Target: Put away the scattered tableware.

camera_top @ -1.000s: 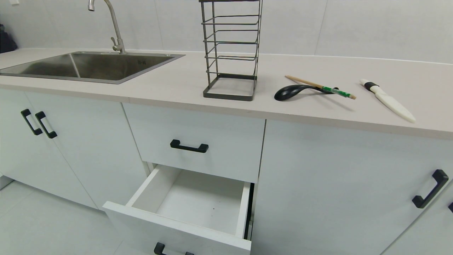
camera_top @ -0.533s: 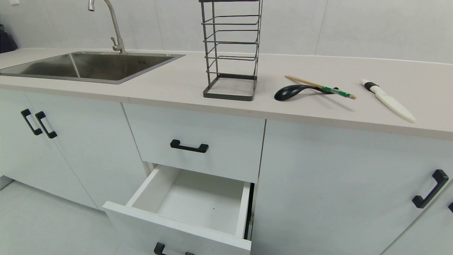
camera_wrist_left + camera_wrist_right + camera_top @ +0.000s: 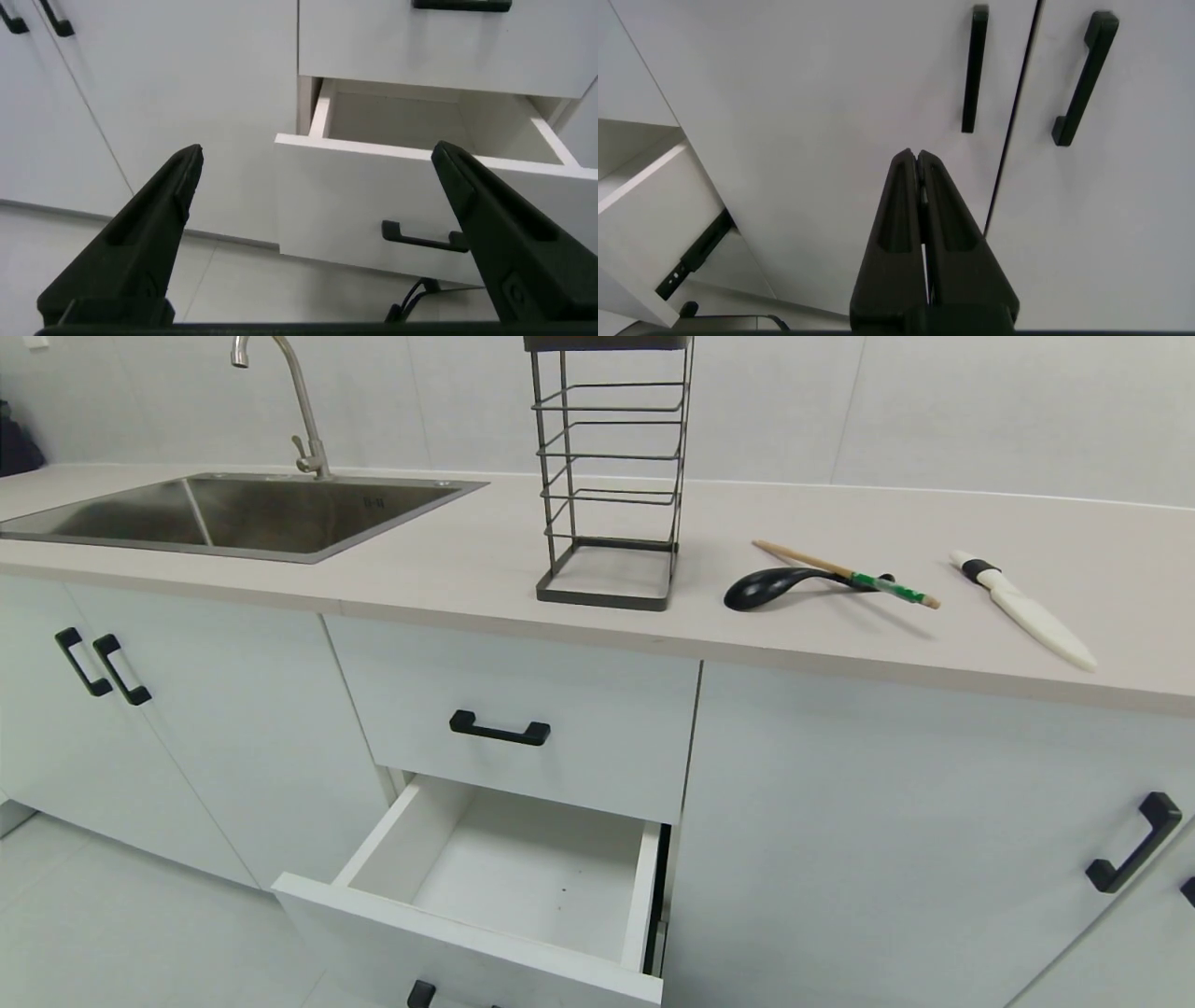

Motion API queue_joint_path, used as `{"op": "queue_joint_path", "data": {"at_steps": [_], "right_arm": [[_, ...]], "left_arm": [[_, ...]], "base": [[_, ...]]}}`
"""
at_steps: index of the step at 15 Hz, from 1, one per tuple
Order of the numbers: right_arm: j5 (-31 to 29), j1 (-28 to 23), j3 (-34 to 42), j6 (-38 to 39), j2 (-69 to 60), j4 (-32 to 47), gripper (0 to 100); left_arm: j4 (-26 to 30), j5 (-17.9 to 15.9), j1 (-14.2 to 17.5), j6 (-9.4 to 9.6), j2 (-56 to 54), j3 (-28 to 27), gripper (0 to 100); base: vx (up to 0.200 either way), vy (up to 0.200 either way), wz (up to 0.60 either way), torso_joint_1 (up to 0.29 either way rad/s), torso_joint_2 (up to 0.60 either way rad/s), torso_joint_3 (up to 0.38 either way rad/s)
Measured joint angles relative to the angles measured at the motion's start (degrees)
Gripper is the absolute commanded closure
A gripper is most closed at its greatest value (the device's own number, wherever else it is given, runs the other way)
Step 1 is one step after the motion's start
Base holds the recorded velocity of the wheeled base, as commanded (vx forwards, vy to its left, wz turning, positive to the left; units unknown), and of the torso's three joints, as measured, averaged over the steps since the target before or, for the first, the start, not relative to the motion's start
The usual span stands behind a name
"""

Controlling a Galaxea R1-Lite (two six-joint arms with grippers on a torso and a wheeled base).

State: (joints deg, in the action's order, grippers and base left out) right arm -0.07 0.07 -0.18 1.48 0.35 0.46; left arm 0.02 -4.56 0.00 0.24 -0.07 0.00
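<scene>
- I judge the task barely begun: all three pieces lie on the counter (image 3: 448, 560) and the open drawer (image 3: 467, 933) at six o'clock below the wire rack (image 3: 602, 599) holds nothing.
- The black spoon (image 3: 775, 586) lies at three o'clock of the rack. The chopsticks (image 3: 845, 569) rest across its handle, running from ten o'clock to four o'clock. I cannot tell whether that is one stick or a pair.
- The white knife (image 3: 1027, 613) lies farther out at three o'clock, well apart from the spoon, blade end toward the counter's front edge.
- My left gripper (image 3: 318, 154) hangs low facing the drawer front, its fingers spread wide. My right gripper (image 3: 918, 159) is low before the door handles (image 3: 974, 70), its fingers pressed together.
- Everything sits on the right, so I would use the right arm: spread its fingers first, then raise it above counter height before going in, so it does not catch the edge.
- I would take the chopsticks first, since they lie on top. Lifting the spoon first would likely roll them.
- I would pinch them near the middle, across their length, coming straight down, with light closure so they do not scissor.
- For the knife, I would take the handle end by the black band, not the blade.
- I would carry each piece to six o'clock and release it low inside the drawer, not from above.
- The sink (image 3: 280, 504) at nine o'clock plays no part.
</scene>
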Motion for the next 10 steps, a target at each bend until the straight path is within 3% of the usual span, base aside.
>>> {"op": "queue_joint_path", "data": {"at_steps": [3,10], "right_arm": [[0.0,0.0,0.0,0.0,0.0,0.1,100],[0.0,0.0,0.0,0.0,0.0,0.1,100]], "left_arm": [[0.1,0.0,0.0,0.02,0.0,0.0,0],[0.0,0.0,0.0,0.00,0.0,0.0,0]], "base": [[0.000,0.000,0.00,0.259,-0.20,-0.183],[0.000,0.000,0.00,0.217,-0.57,-0.212]]}}
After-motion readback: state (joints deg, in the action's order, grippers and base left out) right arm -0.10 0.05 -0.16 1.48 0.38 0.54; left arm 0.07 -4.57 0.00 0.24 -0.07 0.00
